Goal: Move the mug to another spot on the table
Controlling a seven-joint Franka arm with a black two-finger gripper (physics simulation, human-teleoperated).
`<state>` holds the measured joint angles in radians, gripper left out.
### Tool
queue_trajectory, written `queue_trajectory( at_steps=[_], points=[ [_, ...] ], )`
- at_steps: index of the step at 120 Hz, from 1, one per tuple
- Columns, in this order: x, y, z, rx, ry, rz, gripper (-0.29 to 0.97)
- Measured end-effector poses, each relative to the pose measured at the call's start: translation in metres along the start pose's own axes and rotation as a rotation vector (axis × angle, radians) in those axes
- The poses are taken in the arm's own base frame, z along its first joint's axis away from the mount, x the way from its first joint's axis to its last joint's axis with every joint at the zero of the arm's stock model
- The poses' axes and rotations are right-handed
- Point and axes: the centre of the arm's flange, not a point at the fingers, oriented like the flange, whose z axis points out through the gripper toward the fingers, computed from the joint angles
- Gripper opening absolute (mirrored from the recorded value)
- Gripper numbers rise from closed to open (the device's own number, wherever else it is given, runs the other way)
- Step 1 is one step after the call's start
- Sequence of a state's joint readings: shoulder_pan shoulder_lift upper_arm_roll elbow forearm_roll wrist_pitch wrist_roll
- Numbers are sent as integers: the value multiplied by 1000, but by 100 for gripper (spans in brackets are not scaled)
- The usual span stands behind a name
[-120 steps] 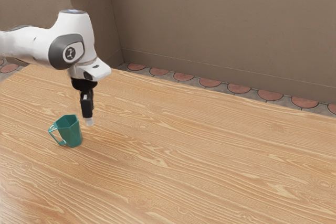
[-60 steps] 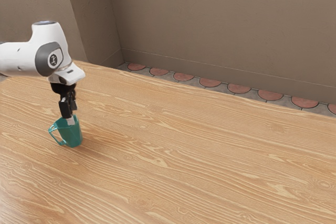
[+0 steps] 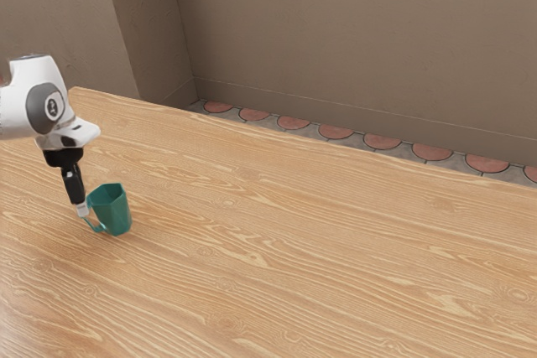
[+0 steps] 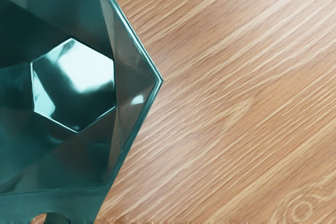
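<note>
"Where's the tool (image 3: pixel 81 205) just now?"

"Down low at the handle side of the green mug (image 3: pixel 111 209), right by its rim. From here I can't tell whether it's clenched or released."

"And the mug itself?"

"Upright on the wooden desk (image 3: pixel 319 232), near the exterior view's left, handle (image 3: pixel 91 222) pointing that way; well apart from the brown wall (image 3: pixel 352 31) behind"
</note>
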<state>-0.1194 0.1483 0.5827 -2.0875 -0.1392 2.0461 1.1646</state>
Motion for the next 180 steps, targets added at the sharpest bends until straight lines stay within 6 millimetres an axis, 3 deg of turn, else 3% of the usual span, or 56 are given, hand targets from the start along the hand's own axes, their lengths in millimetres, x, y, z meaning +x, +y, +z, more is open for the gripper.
queue_trajectory(
  at_steps=[34, 64, 111, 160, 180],
  points=[
    [1, -5, 18, -3, -26, -69, 68],
    [4, -14, 14, 54, -5, -78, 68],
    [2, -23, 48, 105, -9, -59, 68],
    [-4, -21, 68, 91, 49, -101, 68],
    [-4, -22, 66, 98, 59, -94, 57]
  ],
)
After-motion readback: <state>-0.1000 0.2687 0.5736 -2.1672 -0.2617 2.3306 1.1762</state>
